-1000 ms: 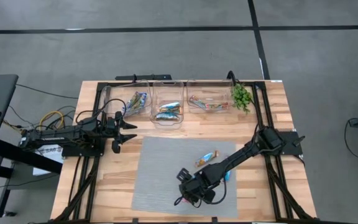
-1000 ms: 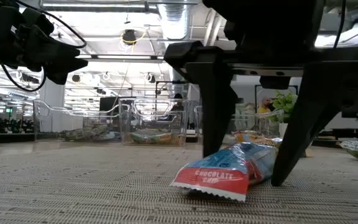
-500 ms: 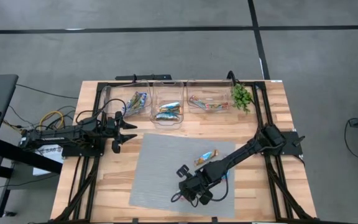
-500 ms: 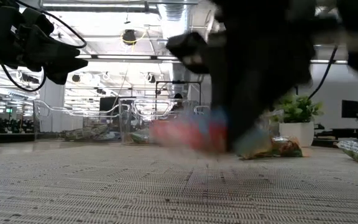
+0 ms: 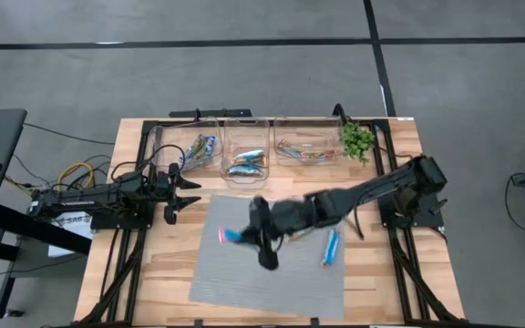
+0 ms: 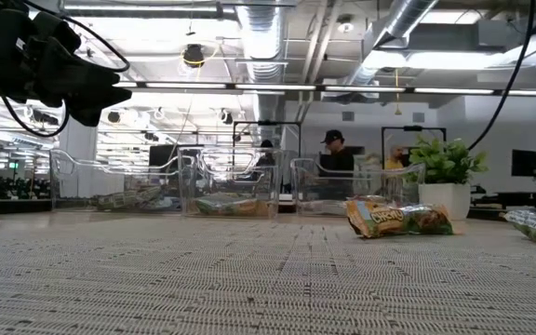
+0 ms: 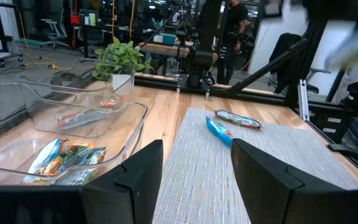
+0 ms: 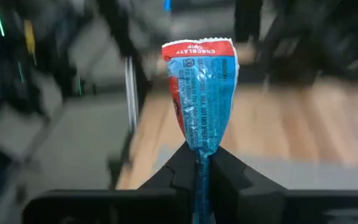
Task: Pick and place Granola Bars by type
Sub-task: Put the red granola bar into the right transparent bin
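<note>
A blue granola bar (image 8: 201, 93) with a red end hangs clear above the left part of the grey mat (image 5: 244, 282), with my right gripper (image 5: 247, 237) shut on it. A second blue bar (image 5: 329, 248) lies flat on the mat's right part. A multicolour bar (image 6: 398, 219) lies beyond it. Three clear bins (image 5: 247, 162) along the far edge hold more bars. My left gripper (image 5: 188, 193) waits open over the bare wood left of the mat, holding nothing. My right gripper pinches the blue bar's crimped end (image 8: 197, 158), opposite its red end (image 8: 199, 48), between its two fingers. The fingers reach in about level from the table's right side and lie in line with the bar. The bar sticks out beyond the fingertips toward the table's left, clear of the mat.
A small potted plant (image 5: 355, 141) stands at the far right, beside the right-hand bin. Black frame rails run along the table's left and right sides. A person stands in the room behind the bins in the low view.
My right gripper stood open astride the blue bar near the mat's near edge, then took hold of it. It has risen and swung toward the table's left and far side. The bar has left the mat and now sticks out leftward from the fingers.
</note>
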